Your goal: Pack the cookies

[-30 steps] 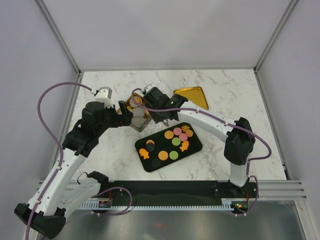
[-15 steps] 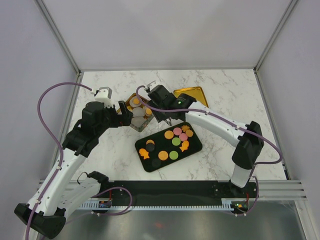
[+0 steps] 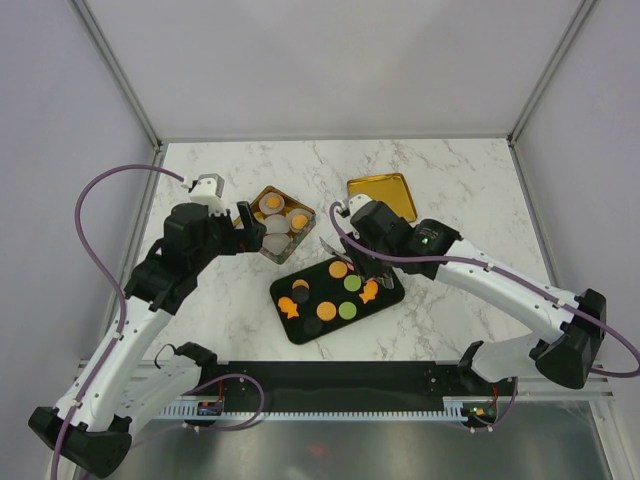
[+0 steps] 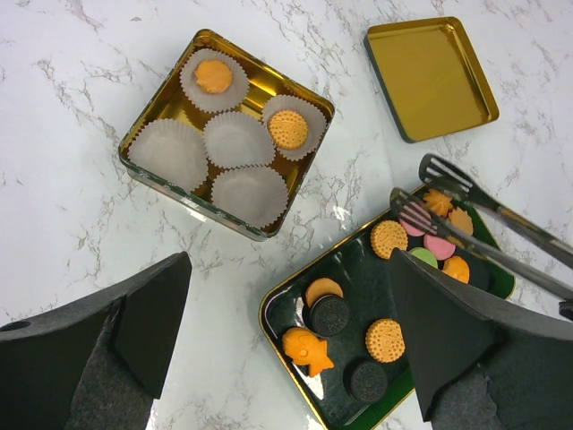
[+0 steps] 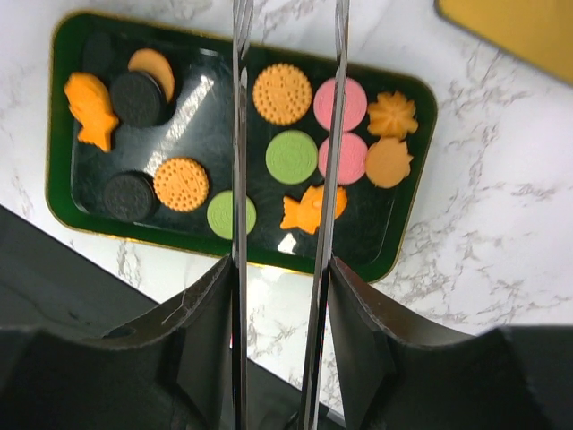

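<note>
The cookies (image 3: 347, 284) lie on a black oblong tray (image 3: 300, 330): orange, pink, green and dark rounds and orange fish and flower shapes. They also show in the right wrist view (image 5: 291, 157). Two orange cookies (image 4: 287, 129) sit in white paper cups in the gold tin (image 4: 179, 85). My right gripper (image 5: 277, 269) is shut on metal tongs (image 5: 239, 134). The tongs stand open over the tray's right half, with nothing seen between the tips (image 4: 430, 167). My left gripper (image 4: 288, 260) is open and empty, above the marble just left of the tin.
The gold lid (image 3: 381, 195) lies upside down behind the tray, right of the tin (image 3: 251, 203). Three cups (image 4: 237, 139) in the tin are empty. White marble table (image 3: 480, 200), walls on three sides.
My right arm has swung right and toward the near edge, carrying the tongs from just right of the tin to over the tray. The left arm has not moved.
</note>
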